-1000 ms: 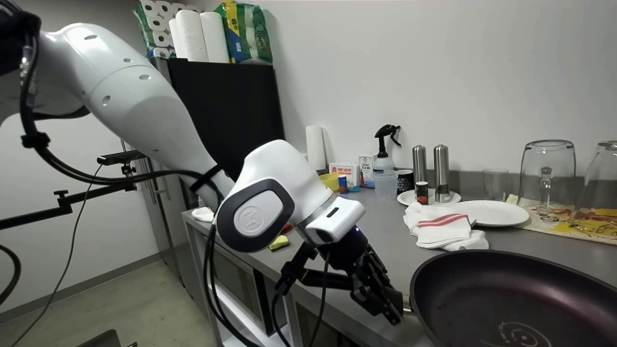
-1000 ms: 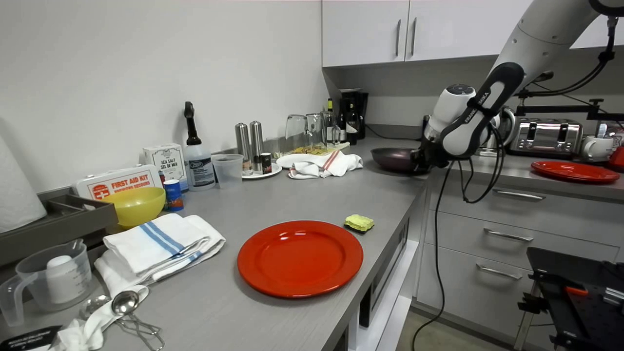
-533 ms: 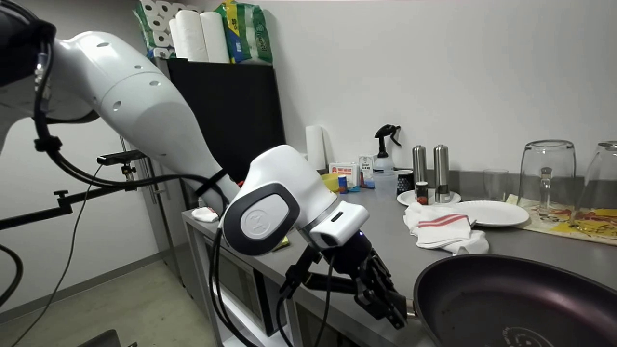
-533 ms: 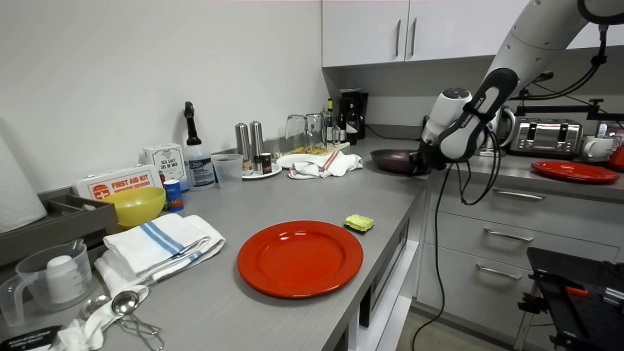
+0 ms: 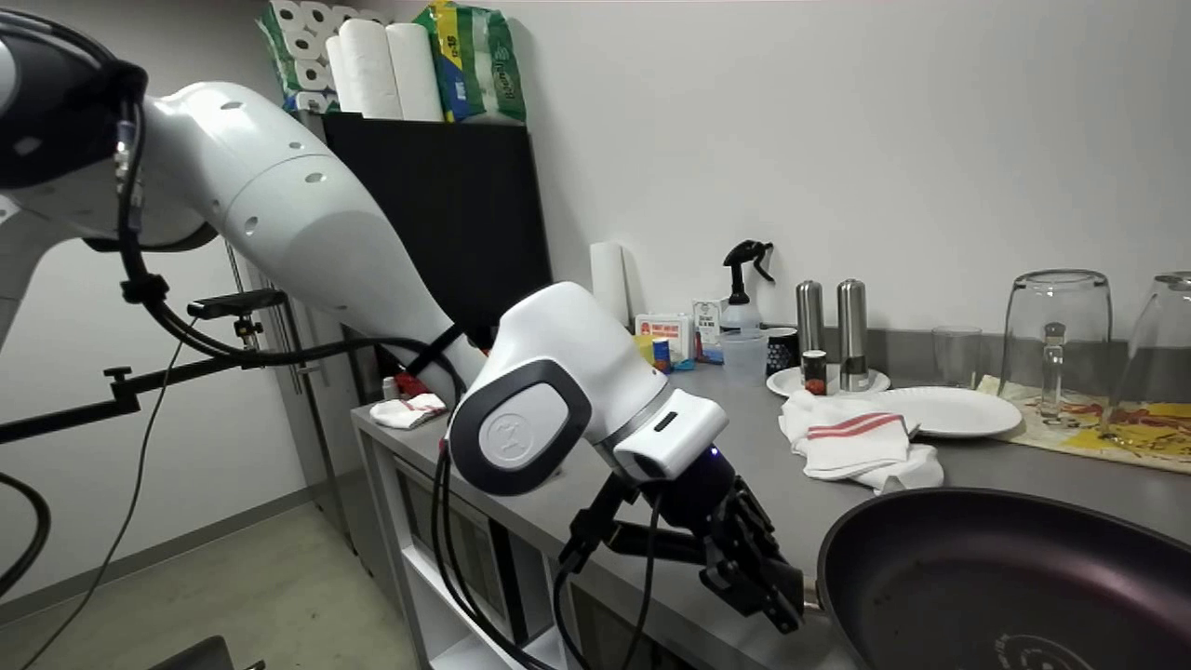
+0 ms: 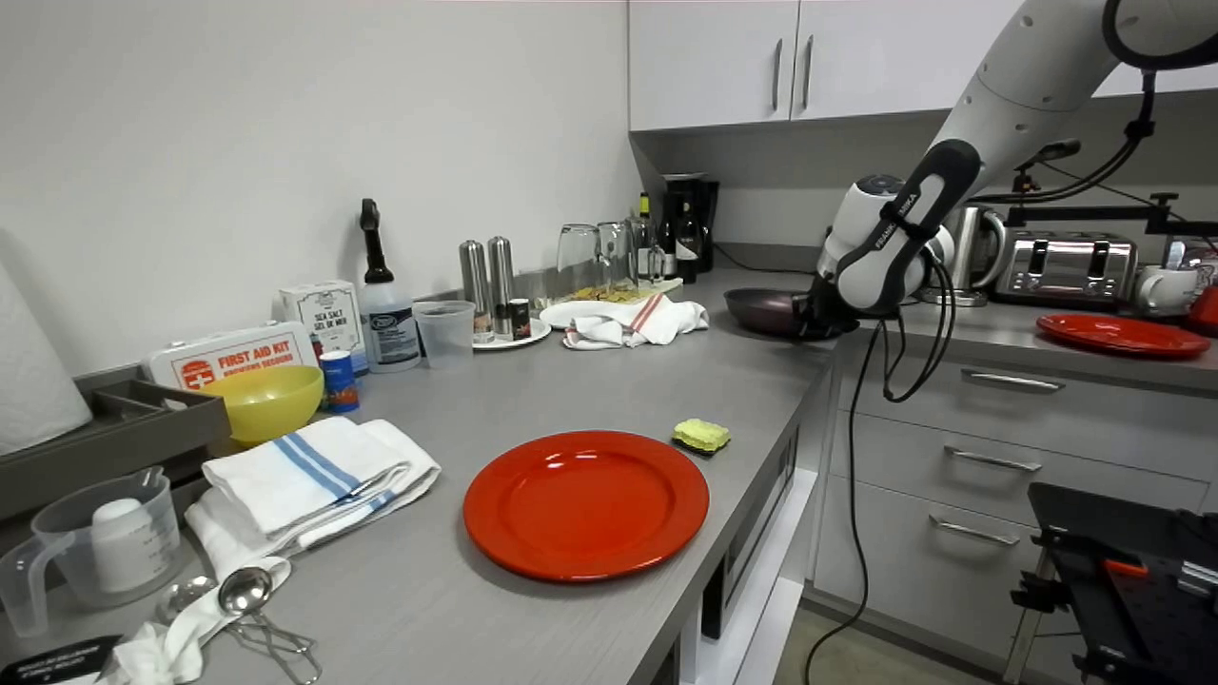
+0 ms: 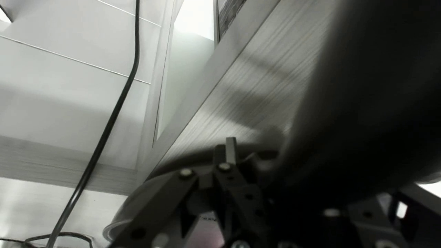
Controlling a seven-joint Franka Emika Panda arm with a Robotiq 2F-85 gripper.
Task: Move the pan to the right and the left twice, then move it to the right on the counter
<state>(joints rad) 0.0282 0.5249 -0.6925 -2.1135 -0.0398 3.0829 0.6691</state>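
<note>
Inside the pan (image 5: 986, 568), pale marking (image 5: 1037, 650).

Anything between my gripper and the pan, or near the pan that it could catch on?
Nothing visible separates them: the gripper is closed on the handle of the pan. On the counter, the red-striped towel lies close to the pan, toward the wall; sliding that way might catch it.

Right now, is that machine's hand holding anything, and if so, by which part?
Yes, a round black frying pan, by its dark handle, close to the silvery metal collar.
</note>
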